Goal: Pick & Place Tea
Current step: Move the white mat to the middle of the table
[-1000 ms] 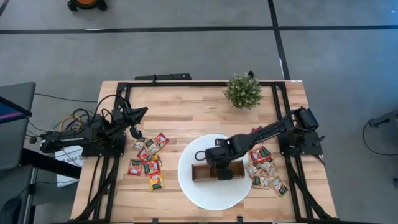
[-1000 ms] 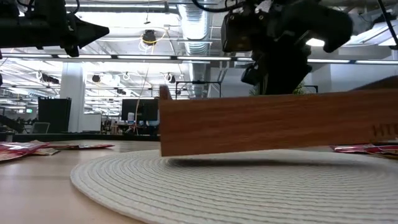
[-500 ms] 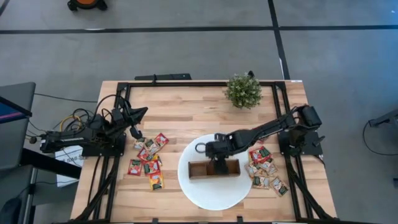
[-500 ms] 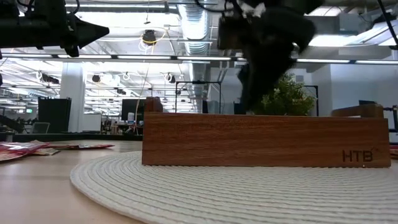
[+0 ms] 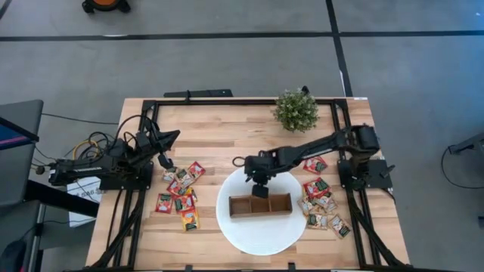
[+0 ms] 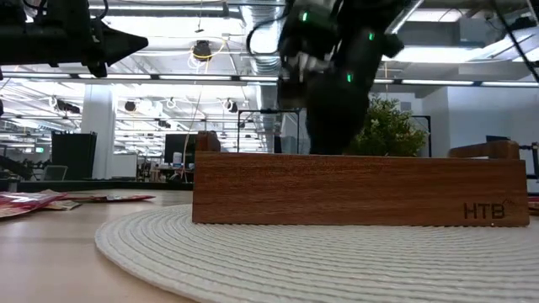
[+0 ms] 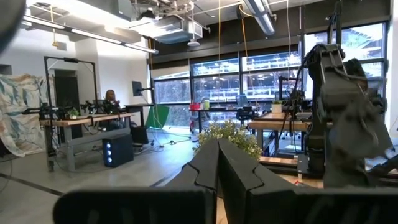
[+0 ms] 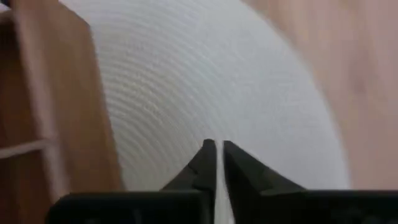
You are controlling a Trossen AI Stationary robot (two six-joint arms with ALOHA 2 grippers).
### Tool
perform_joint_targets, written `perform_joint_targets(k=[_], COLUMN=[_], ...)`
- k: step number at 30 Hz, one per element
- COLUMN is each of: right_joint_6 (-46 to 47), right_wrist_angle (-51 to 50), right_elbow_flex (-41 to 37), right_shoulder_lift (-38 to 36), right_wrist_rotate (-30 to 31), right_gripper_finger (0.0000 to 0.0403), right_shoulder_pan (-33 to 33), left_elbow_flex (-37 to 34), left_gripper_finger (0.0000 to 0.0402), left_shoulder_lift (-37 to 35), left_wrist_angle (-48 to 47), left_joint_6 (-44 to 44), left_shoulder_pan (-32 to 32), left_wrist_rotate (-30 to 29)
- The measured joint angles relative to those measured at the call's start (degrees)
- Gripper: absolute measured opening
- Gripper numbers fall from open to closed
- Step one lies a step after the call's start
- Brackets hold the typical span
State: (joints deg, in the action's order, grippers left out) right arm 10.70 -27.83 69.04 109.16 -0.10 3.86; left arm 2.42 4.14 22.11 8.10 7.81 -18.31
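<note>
From table height the narrow brown wooden box (image 6: 360,188) on the round white woven mat (image 5: 261,208) hides most sachets. Small red, yellow and beige tea sachets (image 5: 179,195) lie in two heaps either side of the mat. The right gripper (image 8: 216,154), fingers nearly together, hangs empty above the mat; the left gripper (image 7: 217,163), fingers together, waits at the table's left edge.

Bare table (image 5: 227,132) beyond the white mat (image 5: 261,238); plant (image 5: 296,110) near far edge, right of centre.

You can read only 1 marking: "HTB", on the lower right corner of the wooden box (image 6: 362,188) front, seen in the low view.
</note>
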Motion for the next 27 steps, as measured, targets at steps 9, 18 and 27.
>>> perform_joint_targets(k=[9,18,27], right_joint_6=[-2.59,-1.73,4.8], right_wrist_angle=[5.39,10.79,13.76], right_elbow_flex=[3.07,3.66,3.37], right_shoulder_lift=[7.75,8.26,6.8], right_wrist_rotate=[2.68,4.81,6.38], right_gripper_finger=[0.0003,0.0002,0.0003], right_shoulder_pan=[-2.44,-12.21,-16.72], left_elbow_flex=[0.0,0.0,0.0], left_gripper_finger=[0.0,0.0,0.0], left_shoulder_lift=[-0.02,-0.02,-0.02], left_wrist_angle=[-0.15,-0.15,-0.17], left_joint_6=[-0.02,-0.02,-0.02], left_shoulder_pan=[0.0,0.0,0.0], left_wrist_rotate=[-0.22,-0.22,-0.24])
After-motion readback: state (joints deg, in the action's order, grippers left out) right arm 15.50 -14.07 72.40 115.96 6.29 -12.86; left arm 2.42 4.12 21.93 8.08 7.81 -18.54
